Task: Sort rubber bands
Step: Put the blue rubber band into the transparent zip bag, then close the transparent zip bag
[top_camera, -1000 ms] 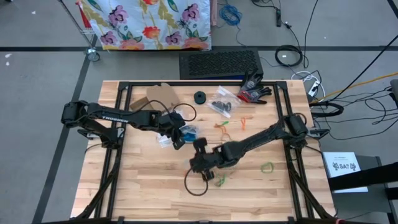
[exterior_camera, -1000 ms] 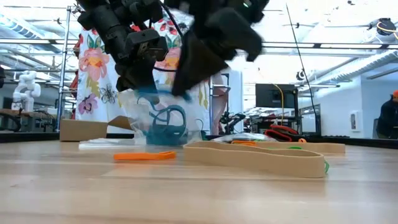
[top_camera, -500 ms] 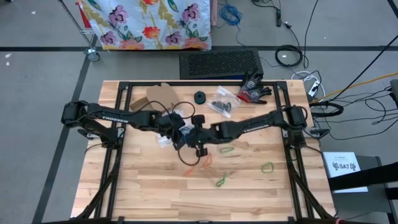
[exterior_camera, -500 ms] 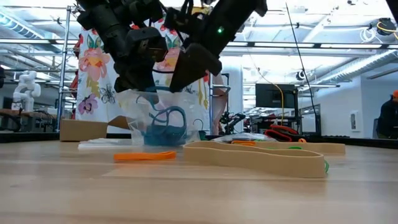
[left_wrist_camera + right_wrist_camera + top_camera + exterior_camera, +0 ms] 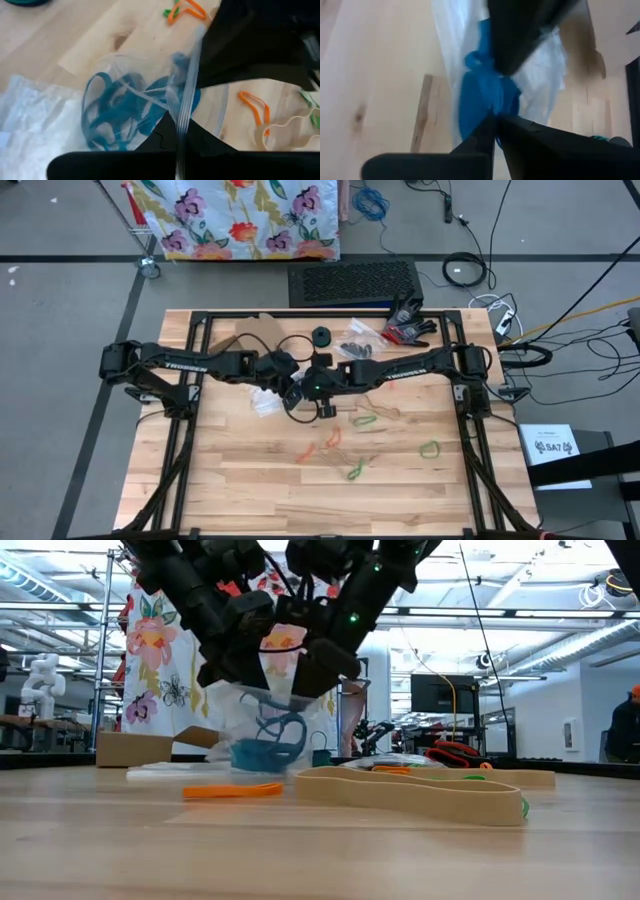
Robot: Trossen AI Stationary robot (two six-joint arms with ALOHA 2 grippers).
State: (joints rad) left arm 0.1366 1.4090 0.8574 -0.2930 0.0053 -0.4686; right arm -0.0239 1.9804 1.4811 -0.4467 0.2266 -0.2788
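Hanging below both grippers [image 5: 270,690], bagged blue rubber bands [image 5: 268,740]

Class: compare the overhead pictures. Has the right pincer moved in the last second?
Yes. The right pincer went from near the green rubber band toward the table's far edge, reaching the clear bag.

Two matte-black jointed arms, white lettering on left arm [image 5: 185,365], green LED on right arm [image 5: 318,388], looped black cables.
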